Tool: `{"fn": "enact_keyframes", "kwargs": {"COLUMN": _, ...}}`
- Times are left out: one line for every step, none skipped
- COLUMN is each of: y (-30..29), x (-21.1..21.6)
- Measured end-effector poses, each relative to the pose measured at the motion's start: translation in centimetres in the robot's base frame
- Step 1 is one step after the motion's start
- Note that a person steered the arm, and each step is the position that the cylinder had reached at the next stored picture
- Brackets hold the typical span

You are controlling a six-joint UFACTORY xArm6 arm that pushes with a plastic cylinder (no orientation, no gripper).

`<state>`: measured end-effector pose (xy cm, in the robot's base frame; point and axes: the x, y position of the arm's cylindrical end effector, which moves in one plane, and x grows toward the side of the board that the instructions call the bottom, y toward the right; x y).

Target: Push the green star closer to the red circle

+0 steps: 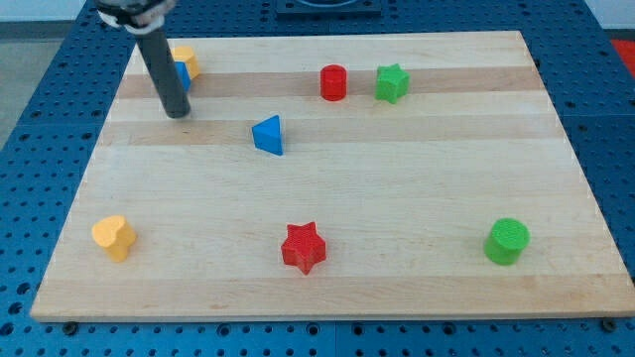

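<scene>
The green star (pixel 392 83) sits near the view's top, just right of the red circle (pixel 333 82), with a small gap between them. My tip (pixel 177 112) rests on the board at the view's upper left, far left of both blocks. It stands just below a blue block (pixel 183 75) and a yellow block (pixel 186 59), which the rod partly hides.
A blue triangle (pixel 268 135) lies right of my tip, toward the middle. A yellow heart (pixel 114 237), a red star (pixel 304 247) and a green cylinder (pixel 507 241) stand along the view's bottom. The wooden board (pixel 397 198) lies on a blue perforated table.
</scene>
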<state>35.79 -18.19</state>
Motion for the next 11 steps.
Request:
{"fn": "enact_keyframes", "kwargs": {"y": 8.4, "x": -0.3}}
{"fn": "enact_keyframes", "kwargs": {"y": 14.3, "x": -1.1}}
{"fn": "enact_keyframes", "kwargs": {"y": 20.7, "x": -1.1}}
{"fn": "enact_keyframes", "kwargs": {"y": 27.0, "x": -1.1}}
{"fn": "enact_keyframes", "kwargs": {"y": 33.5, "x": -1.1}}
{"fn": "enact_keyframes", "kwargs": {"y": 36.5, "x": -4.3}}
{"fn": "enact_keyframes", "kwargs": {"y": 33.1, "x": -6.9}}
{"fn": "enact_keyframes", "kwargs": {"y": 29.6, "x": -6.2}}
{"fn": "enact_keyframes", "kwargs": {"y": 30.2, "x": -4.9}}
{"fn": "enact_keyframes", "kwargs": {"y": 30.3, "x": -4.9}}
{"fn": "enact_keyframes", "kwargs": {"y": 29.6, "x": -4.9}}
